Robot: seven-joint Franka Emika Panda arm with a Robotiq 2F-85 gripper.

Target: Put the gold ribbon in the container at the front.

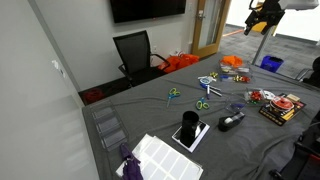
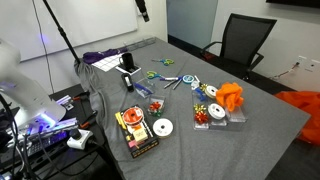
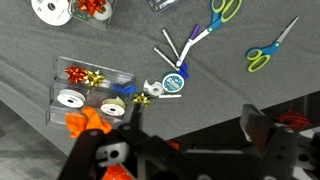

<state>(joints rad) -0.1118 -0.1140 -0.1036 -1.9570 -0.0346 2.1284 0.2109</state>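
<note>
Black metal gripper, jaws released and empty, hangs over crinkled gold foil ribbon just beside clear rectangular plastic container.

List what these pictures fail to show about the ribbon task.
1. Gold ribbon: too small to pick out in one exterior view.
2. Gripper: tiny at an exterior view's top edge; jaws unreadable there.
3. Orange bundle: wrist view, partly hidden behind the gripper.

My gripper hangs high in an exterior view, with the arm coming in from the upper right edge. Wrist view looks straight down. Fingers spread wide, jaws open.
</note>
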